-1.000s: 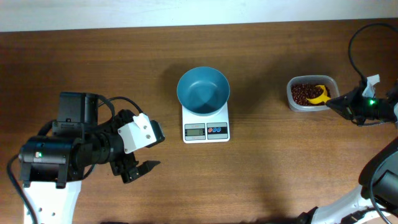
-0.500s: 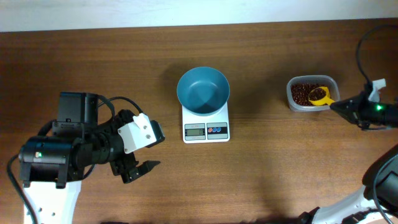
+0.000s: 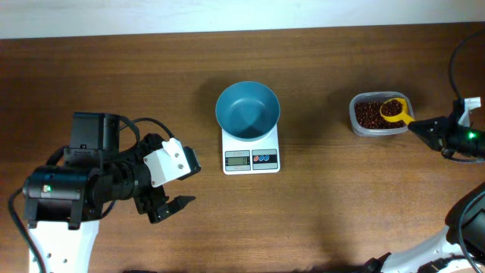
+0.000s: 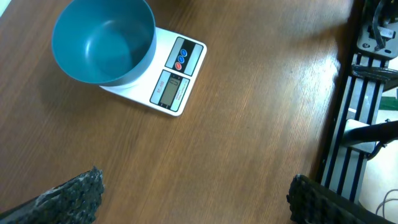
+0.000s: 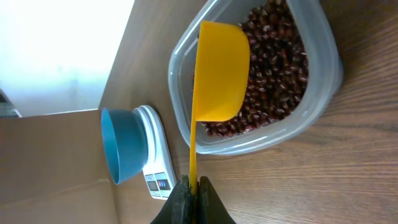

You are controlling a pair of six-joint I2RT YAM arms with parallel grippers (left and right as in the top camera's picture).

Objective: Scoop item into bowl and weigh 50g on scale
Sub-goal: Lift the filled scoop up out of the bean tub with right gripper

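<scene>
The blue-teal bowl (image 3: 248,111) stands empty on the white scale (image 3: 251,149) at mid table; both show in the left wrist view (image 4: 104,42) (image 4: 171,81) and the right wrist view (image 5: 121,147) (image 5: 157,169). The red-brown beans (image 3: 368,114) lie in a clear tub (image 3: 380,114) at the right. My right gripper (image 3: 421,127) is shut on the handle of a yellow scoop (image 3: 393,109) holding beans, raised above the tub (image 5: 311,81). In the right wrist view the scoop (image 5: 219,68) shows its underside over the beans (image 5: 277,68). My left gripper (image 3: 170,205) is open and empty at the front left.
The left arm's body (image 3: 83,182) fills the front left of the wooden table. A black frame (image 4: 360,93) stands past the table's edge in the left wrist view. A cable (image 3: 436,53) loops at the far right.
My right gripper has drawn back to the right and lifted the scoop out of the beans, level with beans in it. The left arm has not moved.
</scene>
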